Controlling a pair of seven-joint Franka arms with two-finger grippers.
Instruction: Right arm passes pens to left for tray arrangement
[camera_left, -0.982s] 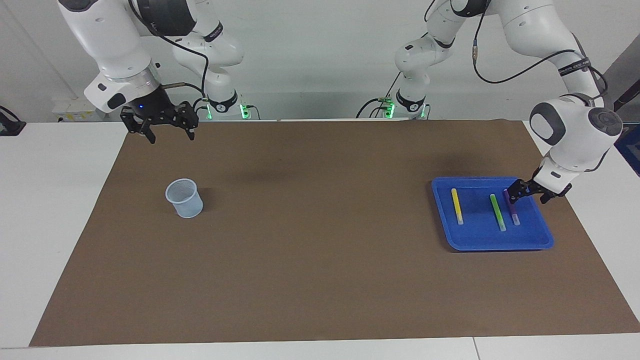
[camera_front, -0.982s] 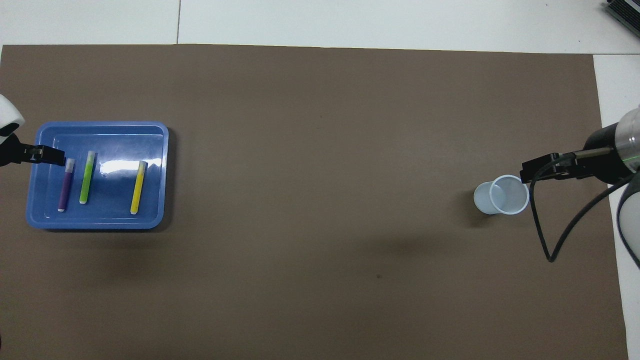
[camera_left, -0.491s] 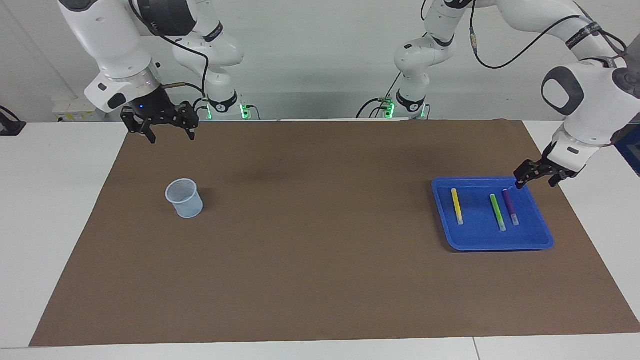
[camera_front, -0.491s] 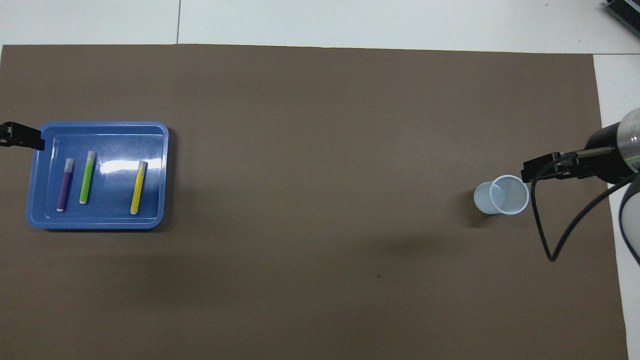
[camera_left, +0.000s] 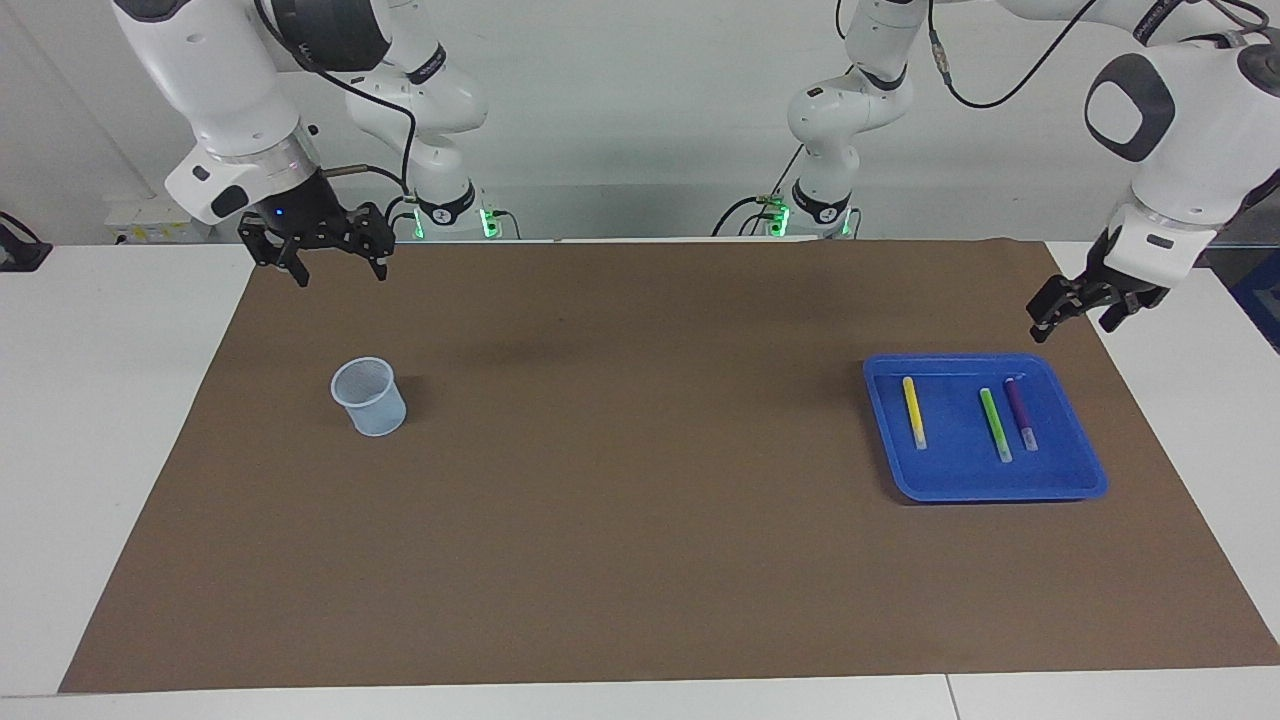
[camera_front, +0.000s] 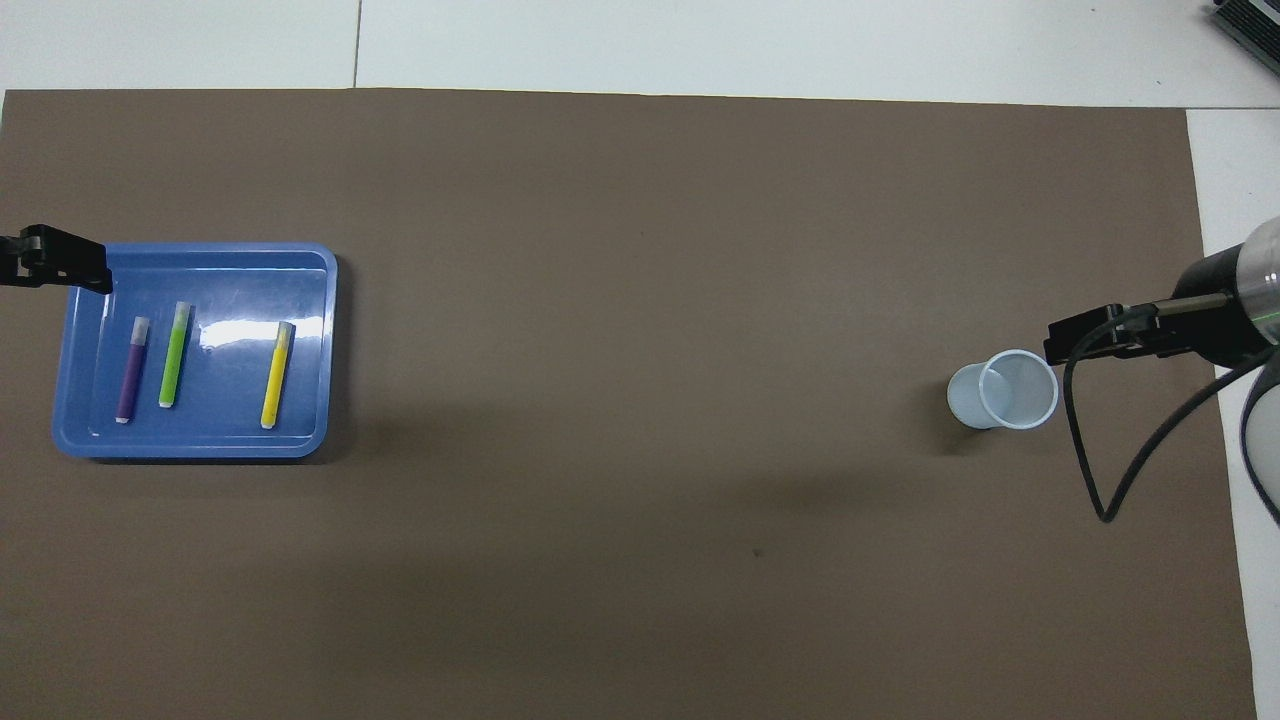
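Note:
The blue tray (camera_left: 960, 478) lies on the brown mat at the left arm's end of the table. In it lie side by side the yellow pen (camera_left: 913, 411), the green pen (camera_left: 995, 424) and the purple pen (camera_left: 1020, 412). My left gripper (camera_left: 1075, 318) hangs open and empty in the air over the tray's outer edge, apart from the pens. The overhead view shows it (camera_front: 60, 270) by the tray's (camera_front: 200, 448) corner, with the purple (camera_front: 130, 370), green (camera_front: 173, 355) and yellow (camera_front: 276, 374) pens. My right gripper (camera_left: 335, 268) waits open and empty, raised near the mesh cup.
A pale mesh cup (camera_left: 369, 397) stands upright on the mat toward the right arm's end; the overhead view shows it (camera_front: 1005, 390) too. The brown mat (camera_left: 640, 500) covers most of the white table. The right arm's black cable (camera_front: 1100, 480) loops beside the cup.
My left gripper has risen higher in the air, empty. The purple pen stays in the tray. The right arm has not moved.

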